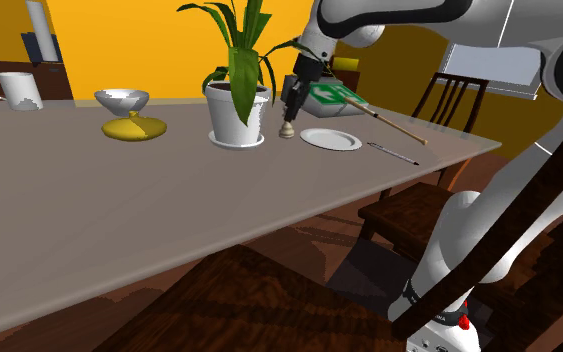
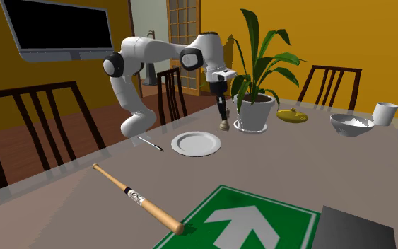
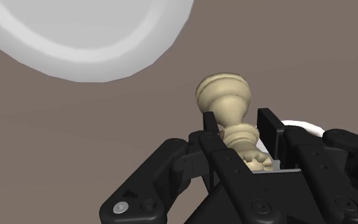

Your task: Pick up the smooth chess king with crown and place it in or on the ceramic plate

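Gripper (image 3: 240, 124) tight around chess king (image 3: 223, 95)

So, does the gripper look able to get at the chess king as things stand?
Probably yes: the gripper is down over the chess king, its fingers seemingly clasping the upper part, and the plant pot beside it stands apart.

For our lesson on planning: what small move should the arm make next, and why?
Probably lift straight up: the gripper looks shut on the chess king, whose base rests on the table, beside the plate.
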Controlling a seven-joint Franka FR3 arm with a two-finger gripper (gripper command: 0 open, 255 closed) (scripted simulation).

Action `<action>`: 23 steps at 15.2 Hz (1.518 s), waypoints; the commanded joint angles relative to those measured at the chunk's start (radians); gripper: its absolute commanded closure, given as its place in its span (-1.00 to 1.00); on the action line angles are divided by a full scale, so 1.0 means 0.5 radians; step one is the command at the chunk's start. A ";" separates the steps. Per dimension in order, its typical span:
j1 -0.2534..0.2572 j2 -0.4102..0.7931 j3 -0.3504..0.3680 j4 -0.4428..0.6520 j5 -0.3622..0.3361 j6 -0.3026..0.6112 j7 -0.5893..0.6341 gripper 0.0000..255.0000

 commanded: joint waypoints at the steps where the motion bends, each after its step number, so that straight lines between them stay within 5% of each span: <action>1: 0.002 0.008 0.002 0.064 0.000 -0.056 0.007 1.00; 10: 0.005 0.061 0.000 0.345 0.002 -0.284 0.024 1.00; 23: -0.188 -0.207 -0.404 0.253 -0.103 -0.498 -0.528 1.00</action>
